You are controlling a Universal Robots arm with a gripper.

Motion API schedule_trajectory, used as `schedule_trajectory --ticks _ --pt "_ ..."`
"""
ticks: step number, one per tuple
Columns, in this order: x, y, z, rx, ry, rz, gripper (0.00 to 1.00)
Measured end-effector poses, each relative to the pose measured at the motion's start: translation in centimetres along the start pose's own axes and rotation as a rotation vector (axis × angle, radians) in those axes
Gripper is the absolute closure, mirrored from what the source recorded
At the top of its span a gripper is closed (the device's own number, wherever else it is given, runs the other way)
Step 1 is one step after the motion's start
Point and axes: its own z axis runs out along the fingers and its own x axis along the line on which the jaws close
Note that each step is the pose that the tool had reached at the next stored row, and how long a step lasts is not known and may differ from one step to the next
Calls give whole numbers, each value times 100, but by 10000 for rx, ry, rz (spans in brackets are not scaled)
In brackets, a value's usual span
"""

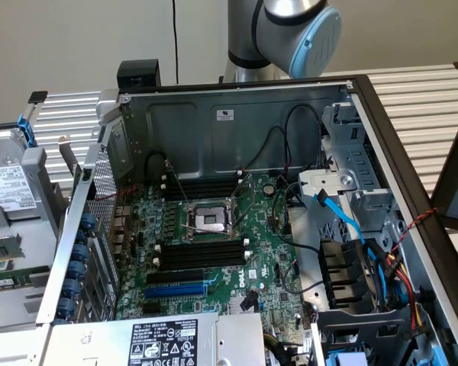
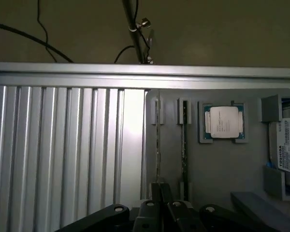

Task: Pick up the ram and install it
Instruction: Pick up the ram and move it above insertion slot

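Motherboard [image 1: 214,263]: green. Memory slots [image 1: 202,254] on the motherboard: black, with white end clips. Expansion slot [image 1: 175,290] on the motherboard: blue. Data cable [image 1: 343,217] to the exterior view's right of the motherboard: light blue. Case wall [image 1: 214,141] behind the motherboard: plain grey metal. Arm joint cap [image 1: 320,34]: pale blue on grey. Table [image 2: 63,154]: silver, ribbed in parallel stripes. Ram [image 2: 183,145]: dark green. Processor [image 2: 224,121]: silver lid, green edge. Gripper [image 2: 160,188]: black.

Exterior above open case [image 1: 214,137]; wrist behind hand [image 2: 159,187]
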Motion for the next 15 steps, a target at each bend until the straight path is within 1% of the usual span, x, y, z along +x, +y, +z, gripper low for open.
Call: schedule_trajectory --ticks 9,15 --pt "25 6 -402 -13 -13 222 87" --pt "47 -43 -618 -13 -32 226 87"
